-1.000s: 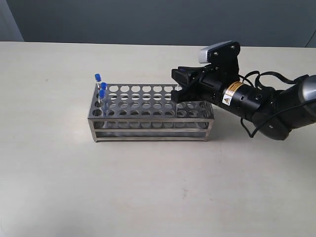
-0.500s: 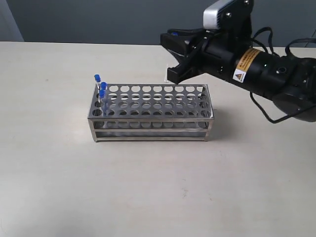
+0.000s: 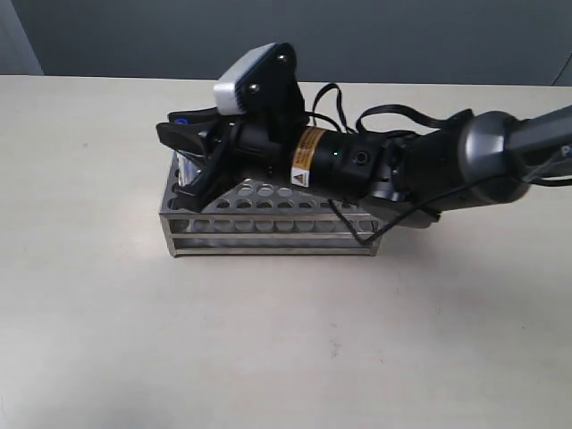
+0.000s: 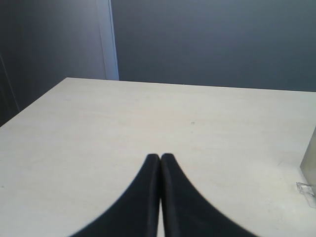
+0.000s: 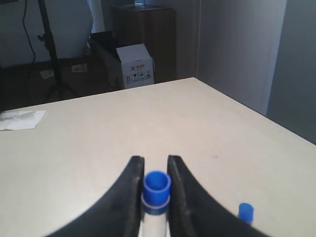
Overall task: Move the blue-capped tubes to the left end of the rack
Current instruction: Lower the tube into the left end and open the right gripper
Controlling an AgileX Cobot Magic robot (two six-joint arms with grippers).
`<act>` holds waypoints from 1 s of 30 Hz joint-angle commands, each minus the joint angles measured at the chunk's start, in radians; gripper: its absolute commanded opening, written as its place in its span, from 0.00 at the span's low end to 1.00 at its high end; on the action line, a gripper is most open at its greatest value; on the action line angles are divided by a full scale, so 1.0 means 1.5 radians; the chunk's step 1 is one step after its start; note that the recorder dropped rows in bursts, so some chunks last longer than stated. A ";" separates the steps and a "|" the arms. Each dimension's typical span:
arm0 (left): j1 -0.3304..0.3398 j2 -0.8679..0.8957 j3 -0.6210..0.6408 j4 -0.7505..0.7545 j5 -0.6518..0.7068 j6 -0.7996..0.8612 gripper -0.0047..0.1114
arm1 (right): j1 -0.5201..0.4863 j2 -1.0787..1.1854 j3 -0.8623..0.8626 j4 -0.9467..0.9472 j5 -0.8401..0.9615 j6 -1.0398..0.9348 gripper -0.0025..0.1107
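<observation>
1. Pale cream tabletop (image 3: 268,357) fills most of the exterior frame.
2. Flat grey wall (image 3: 375,36) spans the top.
3. Right wrist view: white box (image 5: 136,64), dark cabinet (image 5: 153,29), thin stand (image 5: 48,44) beyond the tabletop, dimly lit.

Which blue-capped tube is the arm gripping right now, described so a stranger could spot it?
On the pale table stands a steel rack, and the right gripper reaches across over its left end. The tube sits between that gripper's two black fingers. Unlike the other blue-capped tube nearby, it is clamped, not standing free.
</observation>
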 commanded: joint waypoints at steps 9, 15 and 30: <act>-0.006 -0.002 0.002 -0.003 -0.003 -0.002 0.04 | 0.006 0.083 -0.078 -0.015 0.007 0.036 0.01; -0.006 -0.002 0.002 -0.003 -0.003 -0.002 0.04 | 0.006 0.115 -0.086 -0.015 0.020 0.037 0.01; -0.006 -0.002 0.002 -0.001 -0.003 -0.002 0.04 | 0.006 0.126 -0.086 -0.018 0.058 0.066 0.45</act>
